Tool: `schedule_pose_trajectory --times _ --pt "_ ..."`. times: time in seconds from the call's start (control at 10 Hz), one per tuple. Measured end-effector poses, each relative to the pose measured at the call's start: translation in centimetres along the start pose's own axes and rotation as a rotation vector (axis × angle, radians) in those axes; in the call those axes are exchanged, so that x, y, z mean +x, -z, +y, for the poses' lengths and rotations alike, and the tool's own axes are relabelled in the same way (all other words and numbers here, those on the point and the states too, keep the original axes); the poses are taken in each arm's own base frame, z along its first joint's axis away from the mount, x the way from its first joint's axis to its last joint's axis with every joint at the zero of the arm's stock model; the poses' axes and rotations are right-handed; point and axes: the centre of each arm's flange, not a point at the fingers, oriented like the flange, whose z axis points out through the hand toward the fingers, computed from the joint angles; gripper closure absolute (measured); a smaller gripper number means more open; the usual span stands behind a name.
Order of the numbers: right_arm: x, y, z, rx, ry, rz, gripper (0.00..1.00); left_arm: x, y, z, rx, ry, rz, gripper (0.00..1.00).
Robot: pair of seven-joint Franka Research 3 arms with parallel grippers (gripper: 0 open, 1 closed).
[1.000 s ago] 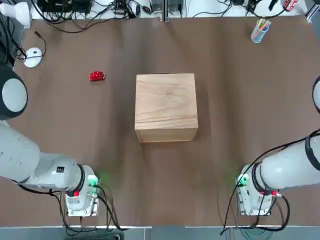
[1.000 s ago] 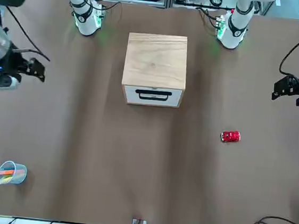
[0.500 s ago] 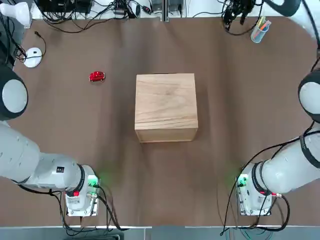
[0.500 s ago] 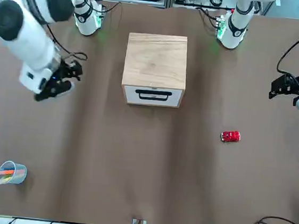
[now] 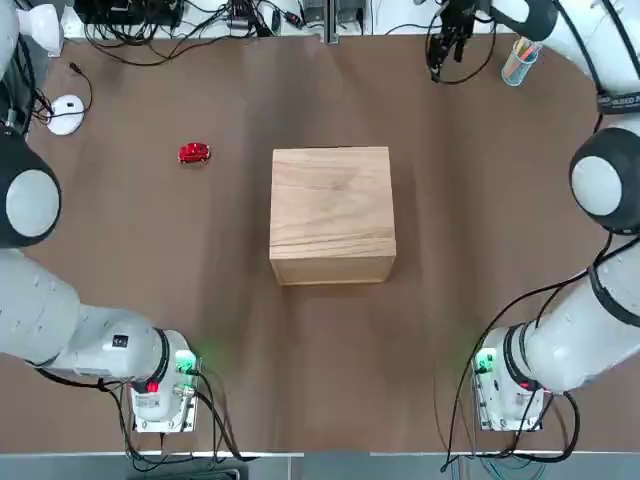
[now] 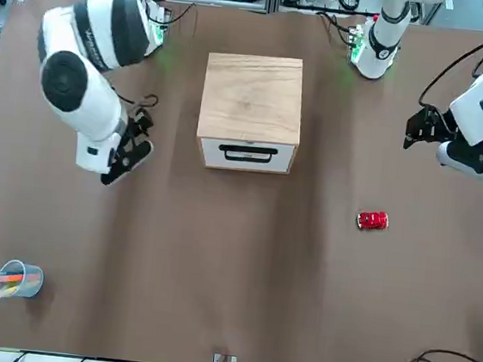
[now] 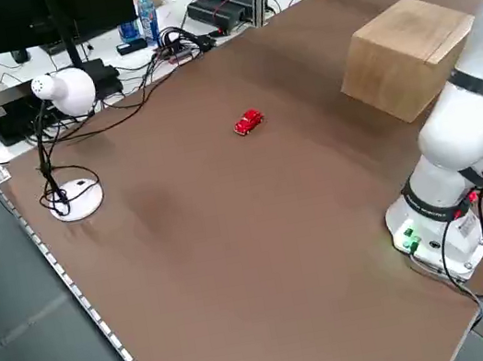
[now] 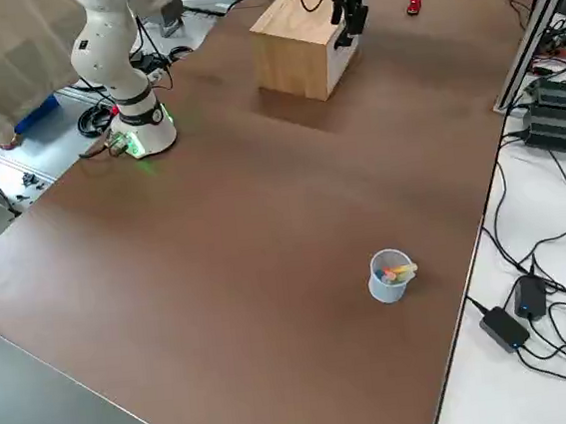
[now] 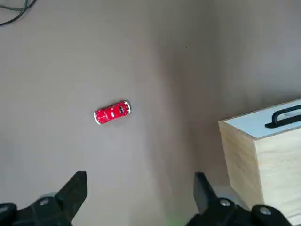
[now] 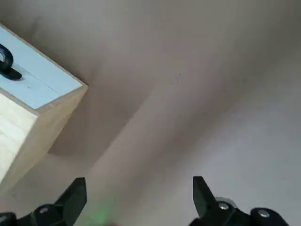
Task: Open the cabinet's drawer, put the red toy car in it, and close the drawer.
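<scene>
The opening step is judged barely begun. The light-wood cube-like cabinet [image 5: 332, 214] stands mid-bench with its shallow pale-fronted drawer [image 6: 247, 155] fully shut, dark handle untouched. The tiny glossy red toy car [image 5: 193, 153] sits on the brown bench [image 5: 450, 250] at about 10 o'clock from the cabinet in the top view, well apart from it.

The right gripper [image 6: 133, 148] hangs near the drawer-front side of the cabinet, apart from it; its wrist view shows the fingers [image 10: 70, 197] spread and empty. The left gripper [image 6: 424, 131] hangs above the bench near the car, fingers [image 9: 70, 193] likewise spread, holding nothing.

Next move, as judged: one gripper must line up with the handle [image 6: 248, 154] and close on it before pulling.

Limits: the drawer front is hidden in the top view; the left gripper is absent from that view.
</scene>
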Motion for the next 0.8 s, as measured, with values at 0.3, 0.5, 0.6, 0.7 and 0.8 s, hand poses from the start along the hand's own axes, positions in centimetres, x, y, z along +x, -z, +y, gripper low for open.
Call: schedule_pose_trajectory --times 0.3,0.5,0.6,0.7,0.8 --pt "2.5 -0.2 -1.6 0.077 0.115 0.039 0.00 1.0 -1.1 3.1 -0.021 -0.004 0.002 0.00" --pt "4.3 -1.4 -0.4 0.141 0.105 0.070 0.00 1.4 -2.8 7.7 -0.020 0.089 -0.032 0.00" --pt "5.1 -2.4 0.9 0.155 0.092 0.087 0.00 1.3 -4.1 10.5 -0.016 0.097 -0.065 0.01" --pt "5.9 -3.5 1.9 0.180 0.083 0.105 0.00 1.1 -5.8 13.1 -0.010 0.095 -0.101 0.03" --pt "6.7 -4.8 2.3 0.218 0.074 0.116 0.00 1.2 -8.1 15.4 0.001 0.089 -0.144 0.10"
